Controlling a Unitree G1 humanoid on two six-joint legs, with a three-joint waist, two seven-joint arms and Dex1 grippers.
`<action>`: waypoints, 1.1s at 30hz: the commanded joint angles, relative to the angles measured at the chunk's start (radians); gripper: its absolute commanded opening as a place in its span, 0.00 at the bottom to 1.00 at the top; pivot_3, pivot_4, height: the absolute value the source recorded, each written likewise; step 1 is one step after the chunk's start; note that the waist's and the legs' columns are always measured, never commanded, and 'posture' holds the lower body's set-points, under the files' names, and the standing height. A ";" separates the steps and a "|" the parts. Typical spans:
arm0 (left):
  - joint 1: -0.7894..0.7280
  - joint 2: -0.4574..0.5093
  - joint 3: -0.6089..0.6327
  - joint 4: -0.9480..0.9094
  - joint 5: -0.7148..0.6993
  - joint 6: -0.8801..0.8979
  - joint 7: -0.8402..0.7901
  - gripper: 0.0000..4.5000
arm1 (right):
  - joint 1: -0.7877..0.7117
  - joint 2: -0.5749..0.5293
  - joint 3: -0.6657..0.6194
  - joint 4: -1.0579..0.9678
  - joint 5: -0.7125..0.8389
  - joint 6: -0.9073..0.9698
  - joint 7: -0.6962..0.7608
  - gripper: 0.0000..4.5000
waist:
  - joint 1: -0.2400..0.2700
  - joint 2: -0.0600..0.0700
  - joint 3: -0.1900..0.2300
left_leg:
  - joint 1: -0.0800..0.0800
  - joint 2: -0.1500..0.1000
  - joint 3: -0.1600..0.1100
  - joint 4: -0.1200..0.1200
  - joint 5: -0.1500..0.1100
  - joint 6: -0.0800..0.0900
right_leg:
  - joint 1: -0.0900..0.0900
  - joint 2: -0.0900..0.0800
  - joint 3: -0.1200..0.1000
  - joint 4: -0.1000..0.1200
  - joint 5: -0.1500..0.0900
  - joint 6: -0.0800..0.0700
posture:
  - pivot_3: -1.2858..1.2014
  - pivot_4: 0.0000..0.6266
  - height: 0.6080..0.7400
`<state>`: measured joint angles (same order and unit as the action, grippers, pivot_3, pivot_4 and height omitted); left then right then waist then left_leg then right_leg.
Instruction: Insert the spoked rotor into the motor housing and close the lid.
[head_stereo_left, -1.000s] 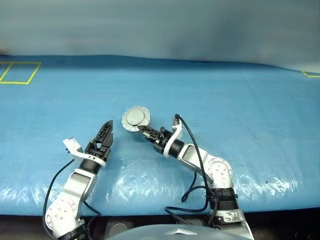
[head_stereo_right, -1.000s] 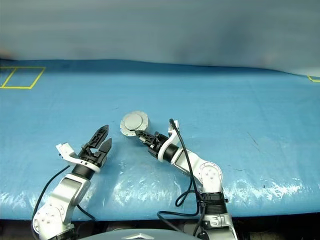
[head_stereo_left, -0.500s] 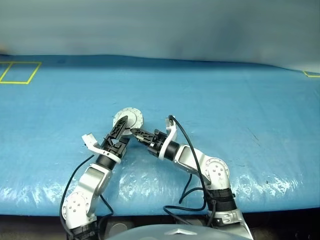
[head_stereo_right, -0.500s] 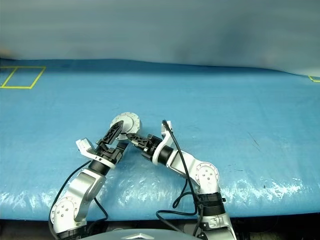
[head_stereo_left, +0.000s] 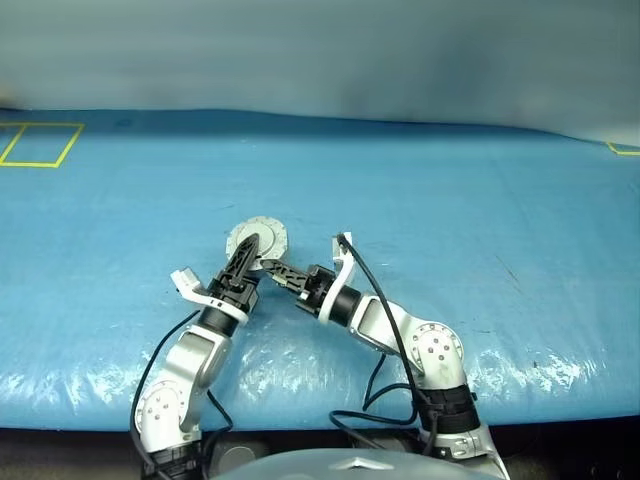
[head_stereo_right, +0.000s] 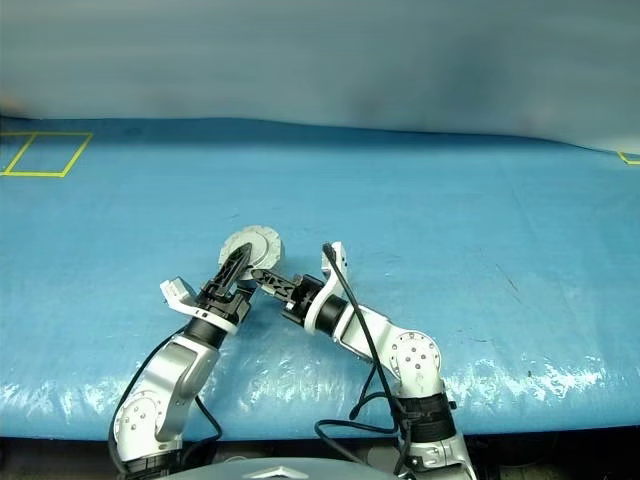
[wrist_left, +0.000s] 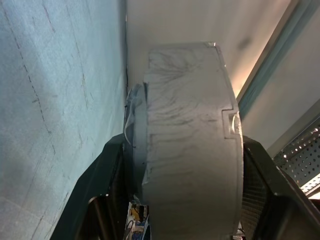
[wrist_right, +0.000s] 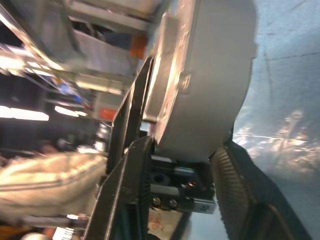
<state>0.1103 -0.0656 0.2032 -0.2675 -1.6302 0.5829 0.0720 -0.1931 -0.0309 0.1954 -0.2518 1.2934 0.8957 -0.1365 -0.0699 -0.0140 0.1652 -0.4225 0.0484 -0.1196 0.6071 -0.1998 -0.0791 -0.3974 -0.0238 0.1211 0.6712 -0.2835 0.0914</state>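
Silver-grey motor housing (head_stereo_left: 257, 239) held roughly flat above the blue cloth (head_stereo_left: 480, 200), lid (wrist_left: 133, 135) already seated. Left gripper (head_stereo_left: 247, 262) pinches it across its width; right gripper (head_stereo_left: 274, 268), just beside, also spans it, fingers parted. Both equally near.

Motor housing (head_stereo_left: 257, 240) held above surface (head_stereo_left: 480, 200), between left end effector (head_stereo_left: 246, 262) on its left and right end effector (head_stereo_left: 272, 267) on its right.
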 joint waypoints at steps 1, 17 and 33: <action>-0.103 0.033 0.046 -0.008 0.045 -0.056 0.033 0.52 | -0.012 -0.089 0.092 -0.079 -0.272 -0.068 0.065 0.64 | 0.005 0.000 0.000 | 0.000 0.000 0.000 0.001 0.000 0.000 | 0.000 0.000 0.000 0.000 0.000 0.000 | 0.52 0.24 1.00; -0.866 0.197 0.178 0.912 0.407 -0.112 -0.154 0.52 | 0.103 -0.260 0.311 -0.166 -1.093 -0.413 0.109 1.00 | 0.033 -0.002 0.002 | -0.010 -0.003 -0.003 0.004 0.004 -0.004 | 0.000 -0.001 -0.002 -0.013 0.008 0.005 | 0.52 0.24 1.00; -1.124 0.208 0.277 1.428 0.746 -0.232 -0.292 0.75 | 0.200 -0.176 0.273 -0.164 -1.253 -0.401 0.162 1.00 | 0.013 -0.004 0.004 | -0.009 -0.003 -0.003 0.002 0.004 -0.005 | -0.001 -0.002 -0.003 -0.010 0.008 0.003 | 0.52 0.24 1.00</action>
<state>-1.0010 0.1318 0.4721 1.1699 -0.9100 0.3404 -0.1975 0.0020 -0.2219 0.4798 -0.3855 0.0506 0.4942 0.0206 -0.0572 -0.0178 0.1687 -0.4312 0.0457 -0.1228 0.6095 -0.1960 -0.0839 -0.3980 -0.0255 0.1184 0.6617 -0.2757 0.0942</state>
